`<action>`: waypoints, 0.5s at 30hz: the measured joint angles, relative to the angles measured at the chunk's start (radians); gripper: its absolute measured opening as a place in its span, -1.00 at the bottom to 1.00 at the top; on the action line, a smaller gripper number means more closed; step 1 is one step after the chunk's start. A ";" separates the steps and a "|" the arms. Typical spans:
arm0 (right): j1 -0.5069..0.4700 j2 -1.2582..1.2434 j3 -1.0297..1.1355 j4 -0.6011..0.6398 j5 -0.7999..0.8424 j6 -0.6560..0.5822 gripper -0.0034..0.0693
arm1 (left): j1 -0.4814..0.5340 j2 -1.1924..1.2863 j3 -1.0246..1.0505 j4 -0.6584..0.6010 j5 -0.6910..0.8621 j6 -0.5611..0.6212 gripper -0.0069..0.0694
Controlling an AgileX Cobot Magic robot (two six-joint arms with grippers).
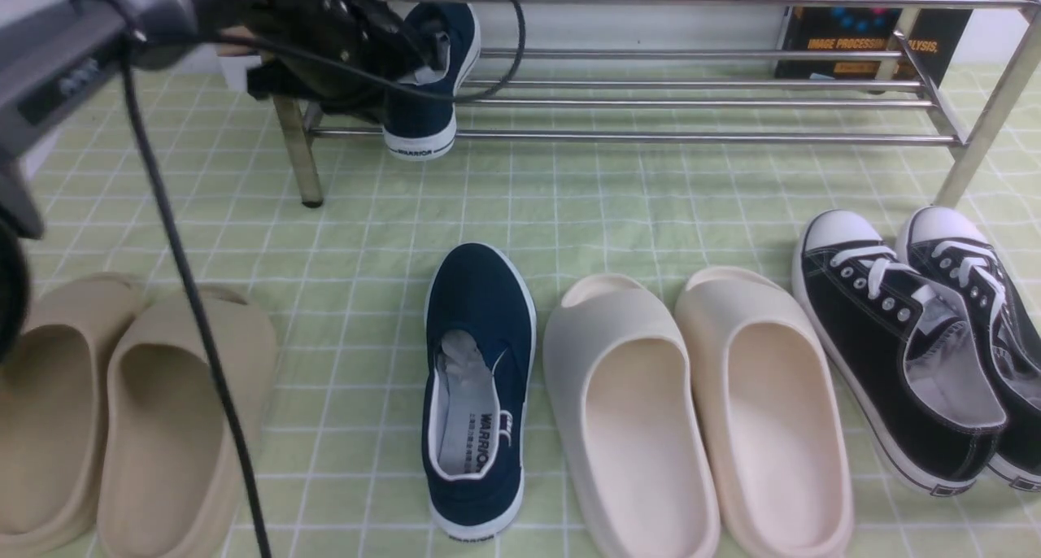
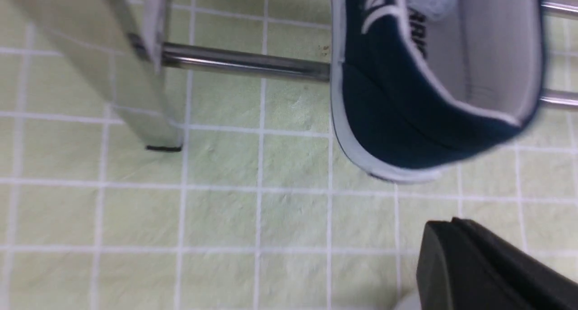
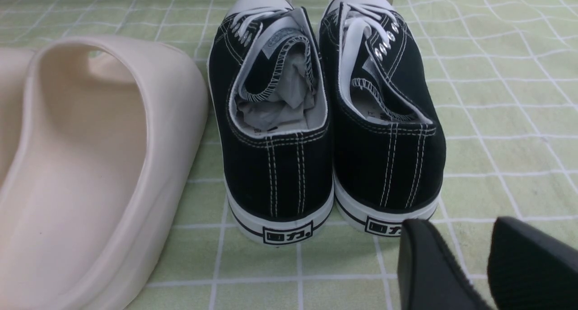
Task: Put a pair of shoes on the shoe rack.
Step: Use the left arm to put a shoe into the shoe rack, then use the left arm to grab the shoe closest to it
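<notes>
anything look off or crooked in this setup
The navy-blue canvas slip-on sneaker at the left end of the shiny chrome tube rack sits askew: its heel overhangs the front bar, seemingly tipped downward. The matching navy sneaker lies separately on the green checked mat.

Left arm (image 1: 98,21) out of focus, cut by left edge. It covers left end of shoe rack (image 1: 691,137) and part of racked navy shoe (image 1: 431,94). Left gripper (image 2: 478,269): only dark corner shows in wrist view, cropped. Right gripper (image 3: 472,260): tips cropped at bottom. Outer black sneaker (image 1: 988,298) and tan slides (image 1: 122,411) run off frame.
</notes>
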 joint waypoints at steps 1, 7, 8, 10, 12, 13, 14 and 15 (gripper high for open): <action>0.000 0.000 0.000 0.000 0.000 0.000 -0.23 | 0.000 -0.033 0.000 0.003 0.033 0.010 -0.85; 0.000 0.000 0.000 0.000 0.000 0.000 -0.23 | 0.000 -0.202 0.000 0.007 0.209 0.052 -0.85; 0.000 0.000 0.000 0.000 0.000 0.000 -0.23 | -0.002 -0.255 -0.001 0.009 0.280 0.063 -0.85; 0.000 0.000 0.000 0.000 0.000 0.000 -0.23 | -0.018 -0.313 -0.001 0.024 0.344 0.074 -0.85; 0.000 0.000 0.000 0.000 0.000 0.000 -0.23 | -0.045 -0.366 0.030 0.046 0.357 0.076 -0.85; 0.000 0.000 0.000 0.000 0.000 0.000 -0.23 | -0.070 -0.407 0.066 0.060 0.362 0.077 -0.85; 0.000 0.000 0.000 0.000 0.000 0.000 -0.23 | -0.096 -0.436 0.104 0.069 0.365 0.073 -0.85; 0.000 0.000 0.000 0.000 0.000 0.000 -0.23 | -0.124 -0.460 0.139 0.076 0.365 0.066 -0.85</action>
